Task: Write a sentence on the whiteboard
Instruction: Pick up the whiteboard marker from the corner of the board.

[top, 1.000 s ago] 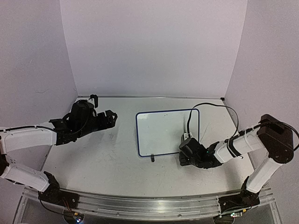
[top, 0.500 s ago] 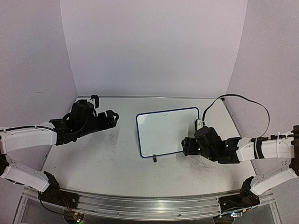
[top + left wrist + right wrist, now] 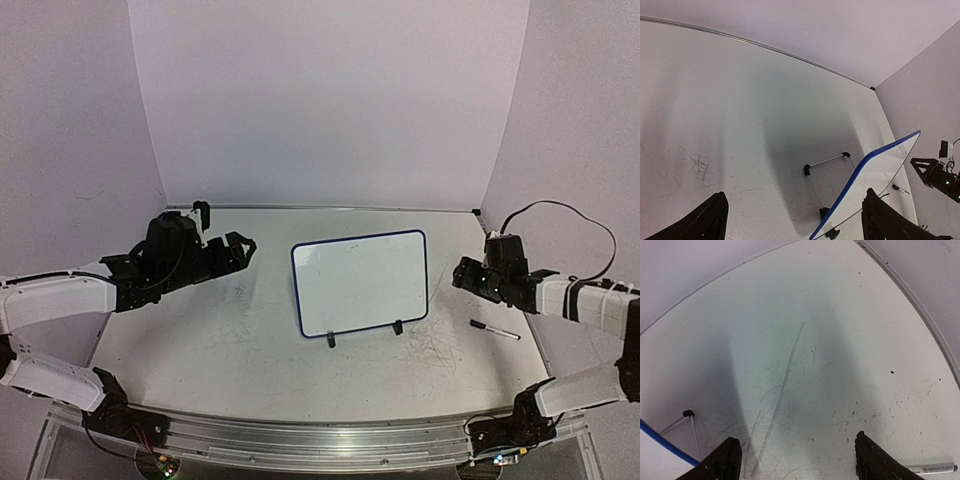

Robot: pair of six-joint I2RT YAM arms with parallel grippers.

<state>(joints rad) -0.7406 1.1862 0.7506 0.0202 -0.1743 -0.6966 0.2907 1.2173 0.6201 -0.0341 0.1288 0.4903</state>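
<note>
The whiteboard (image 3: 360, 285) stands propped mid-table on 2 little feet (image 3: 331, 340). It looks light, stiff and tippy, so its blue rim's the spot to grab. Left gripper (image 3: 240, 248) and right gripper (image 3: 462, 274) both gape wide, empty.

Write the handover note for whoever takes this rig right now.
Left tool: open, empty, in the air left of the whiteboard.
Right tool: open, empty, to the right of the board.
Things: the whiteboard stands tilted in the middle of the table. The marker lies on the table right of the board, held by neither tool.
Done: nothing certain. No writing can be made out on the board from above.
Left: if it is blank, pick up the marker and write the sentence.
</note>
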